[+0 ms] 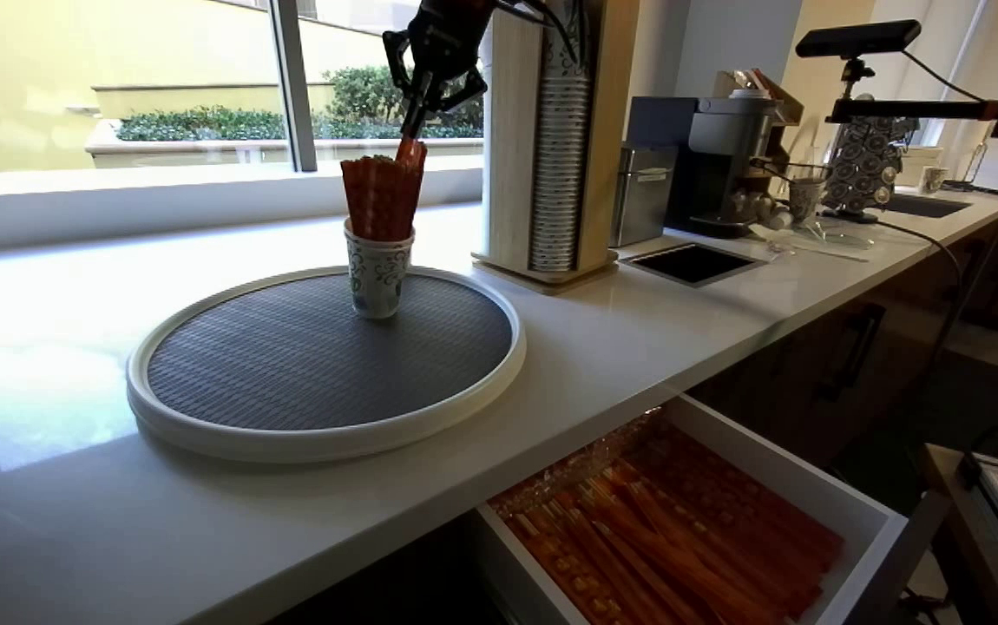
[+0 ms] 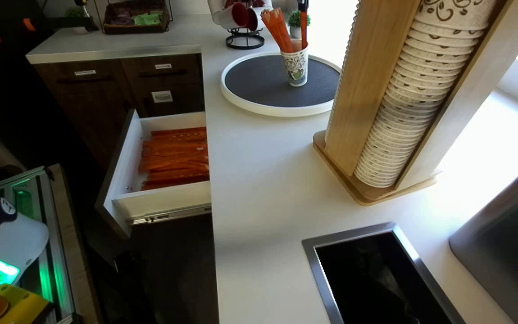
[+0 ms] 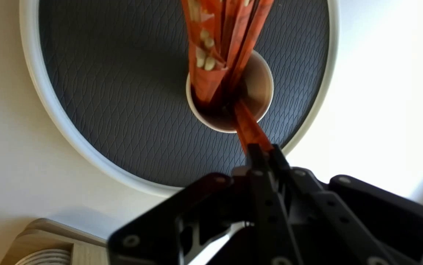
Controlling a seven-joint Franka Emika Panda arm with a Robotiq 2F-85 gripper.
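My gripper (image 1: 413, 130) points down above a patterned paper cup (image 1: 379, 278), its fingers shut on the upper end of a slim orange packet (image 1: 412, 154). The lower end of that orange packet (image 3: 249, 127) is inside the cup in the wrist view, leaning against the rim. Bunched on the opposite side of the cup (image 2: 297, 72) are several other orange packets (image 2: 276, 27), with pale stick ends showing through. The cup stands upright on a round turntable (image 3: 103, 162) with a grey textured mat and white rim. In an exterior view only the fingertips of the gripper (image 2: 303, 5) show.
A wooden dispenser (image 2: 371, 85) with stacked cups stands beside the turntable. Below the counter, an open drawer (image 2: 164, 207) holds many orange packets. A square counter opening (image 2: 353, 234), a coffee machine (image 1: 729, 130) and a mug rack (image 2: 244, 40) are also around.
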